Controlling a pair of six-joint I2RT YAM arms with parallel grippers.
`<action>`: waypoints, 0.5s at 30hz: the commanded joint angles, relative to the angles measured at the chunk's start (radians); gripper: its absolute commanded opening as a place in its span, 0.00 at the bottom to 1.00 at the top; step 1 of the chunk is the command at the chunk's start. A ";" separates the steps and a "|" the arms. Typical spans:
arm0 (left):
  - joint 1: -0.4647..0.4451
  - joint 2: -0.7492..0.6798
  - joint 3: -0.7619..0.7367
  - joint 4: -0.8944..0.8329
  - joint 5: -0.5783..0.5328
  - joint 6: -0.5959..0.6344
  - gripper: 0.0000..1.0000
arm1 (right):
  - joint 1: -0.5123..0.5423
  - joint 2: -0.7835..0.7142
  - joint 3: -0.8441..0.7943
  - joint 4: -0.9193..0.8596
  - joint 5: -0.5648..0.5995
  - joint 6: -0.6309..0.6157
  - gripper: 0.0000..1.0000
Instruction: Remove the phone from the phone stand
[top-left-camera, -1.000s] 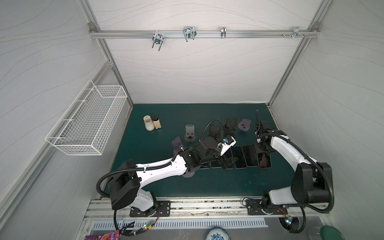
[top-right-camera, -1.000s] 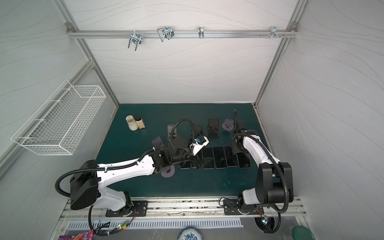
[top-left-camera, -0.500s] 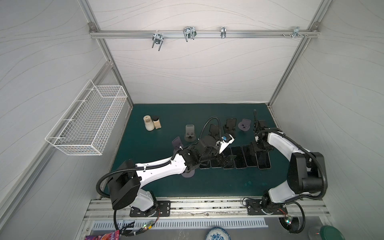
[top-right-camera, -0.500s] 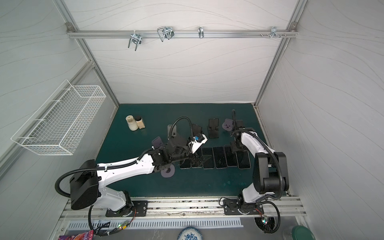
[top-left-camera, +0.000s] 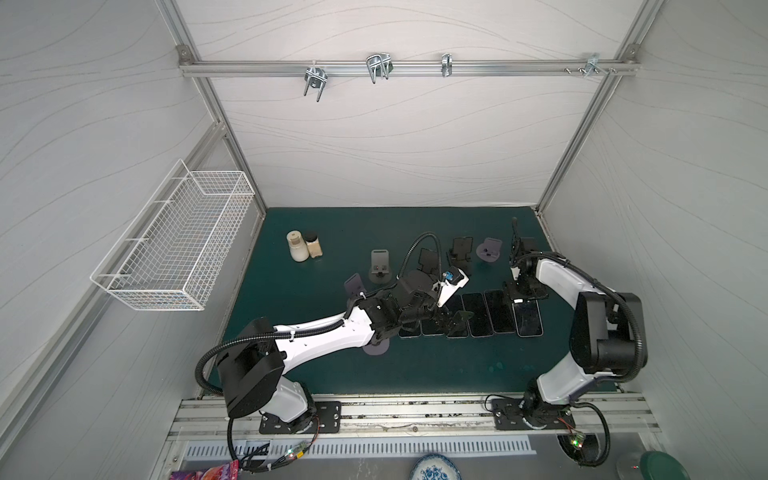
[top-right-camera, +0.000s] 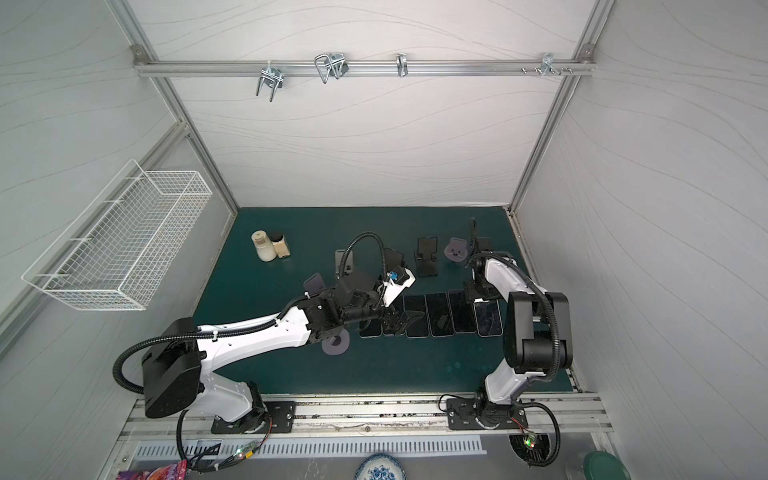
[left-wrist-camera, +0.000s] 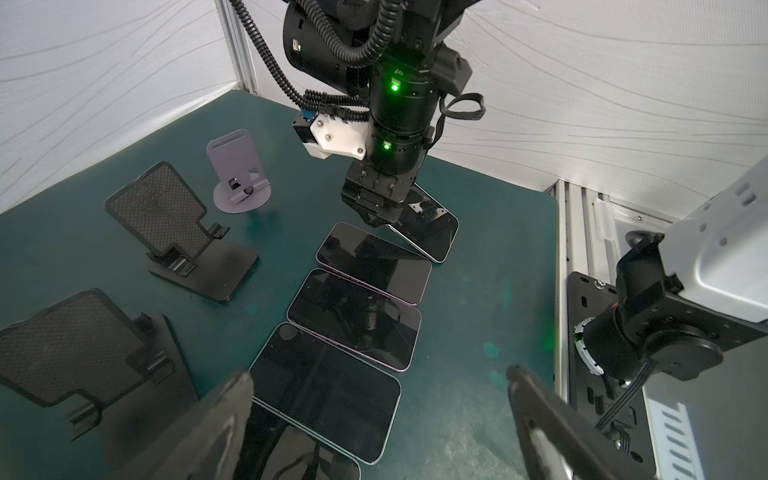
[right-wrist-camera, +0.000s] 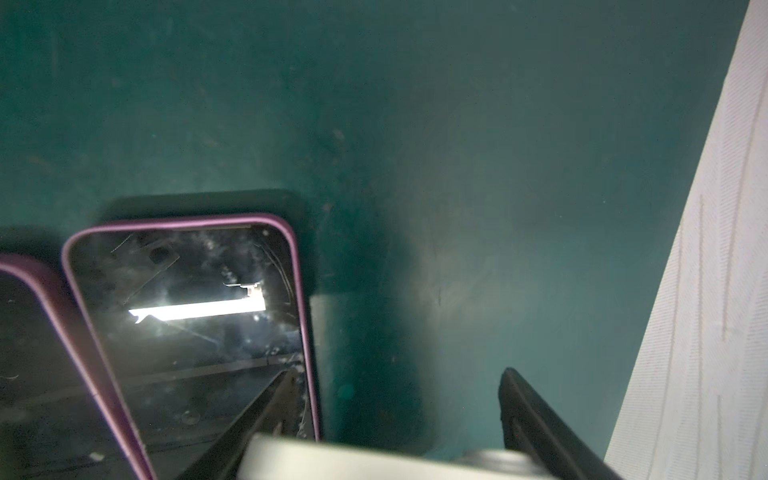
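1. Phones (top-left-camera: 478, 314) lie side by side in a row, flat and screen-up, on the green table (top-left-camera: 436, 374) in both top views.
2. At the right end of that row is the task's phone (top-left-camera: 528, 322), with a silver edge. It is just beside its neighbour and is held tilted in the right gripper rather than resting on any stand.
3. The right gripper (top-left-camera: 519, 298) points down at the far end of this phone.
4. In the right wrist view its jaws are closed on the phone, whose pale edge shows between the fingers. One finger (right-wrist-camera: 257, 415) is over a corner of the neighbour's screen and the opposite finger (right-wrist-camera: 523, 415) is over bare table beside that phone's long edge. Whether either tip touches the glass I cannot tell.
5. The left gripper (top-left-camera: 457, 322) hovers over the left part of the row with its jaws spread wide and empty. In its wrist view both fingers (left-wrist-camera: 208, 428) frame the phones below.
6. Behind the row, the left wrist view shows a grey round-based stand (left-wrist-camera: 239, 178), a black stand (left-wrist-camera: 178, 232) and a second black stand (left-wrist-camera: 70, 353), each with its rest uncovered.
7. Near the far left of the table two small jars (top-left-camera: 298, 247) stand together, touching or nearly so.
8. A white wire basket (top-left-camera: 178, 249) hangs on the left wall.
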 joint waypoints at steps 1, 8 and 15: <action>0.003 0.016 0.011 0.049 0.029 -0.004 0.96 | -0.012 0.020 0.026 0.069 0.001 -0.022 0.48; 0.000 0.031 0.006 0.067 0.050 -0.016 0.96 | -0.027 0.070 0.039 0.094 -0.046 -0.005 0.48; -0.013 0.049 0.003 0.064 0.010 -0.001 0.96 | -0.048 0.126 0.056 0.124 -0.050 -0.011 0.48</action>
